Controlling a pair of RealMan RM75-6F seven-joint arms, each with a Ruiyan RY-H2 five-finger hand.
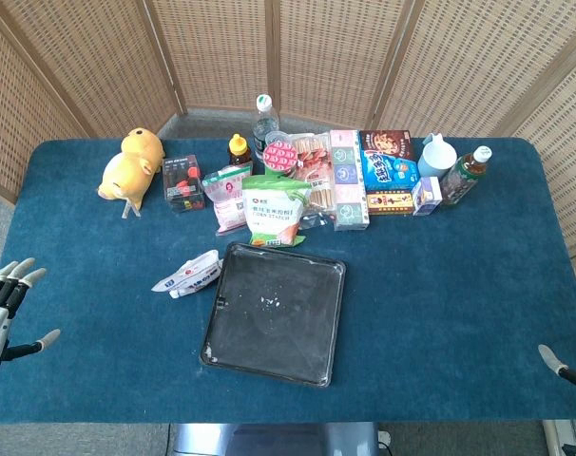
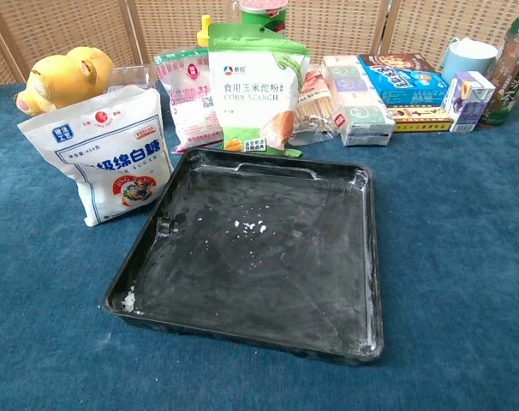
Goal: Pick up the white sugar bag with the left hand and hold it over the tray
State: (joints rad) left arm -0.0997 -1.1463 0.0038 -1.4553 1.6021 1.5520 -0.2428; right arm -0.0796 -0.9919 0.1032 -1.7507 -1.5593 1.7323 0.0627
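The worktop (image 1: 440, 285) is covered in dark blue cloth and backed by woven wicker screens (image 1: 364, 47). Near its middle, toward the near edge, lies a black tray (image 1: 233, 351), shallow and square, its floor smeared and dusted with a few white specks; in the chest view its raised rim (image 2: 242, 330) and a small handle at the far side show clearly.

Just left of the tray's far left corner stands the white sugar bag (image 1: 188, 275), close beside the rim; whether it touches the rim cannot be told. In the chest view the white sugar bag (image 2: 114, 163) stands upright, with a red round emblem and blue lettering on its front.

Along the far part of the worktop runs a row of groceries. A green and white corn starch pouch (image 1: 277, 211) stands just beyond the tray's far edge, with a pink and white packet (image 1: 227, 195) to its left. Right of them are a blue biscuit box (image 1: 391, 169), a pale blue jug (image 1: 438, 154) and a green-labelled bottle (image 1: 469, 171). At the far left sits a yellow plush toy (image 1: 131, 163), with a small dark box (image 1: 183, 182) beside it.

The left hand (image 1: 5, 309) shows at the near left edge, well apart from the bag, its fingers (image 1: 17, 274) spread and holding nothing. Of the right hand (image 1: 564, 369), only a fingertip enters at the near right edge; how its fingers lie cannot be told.
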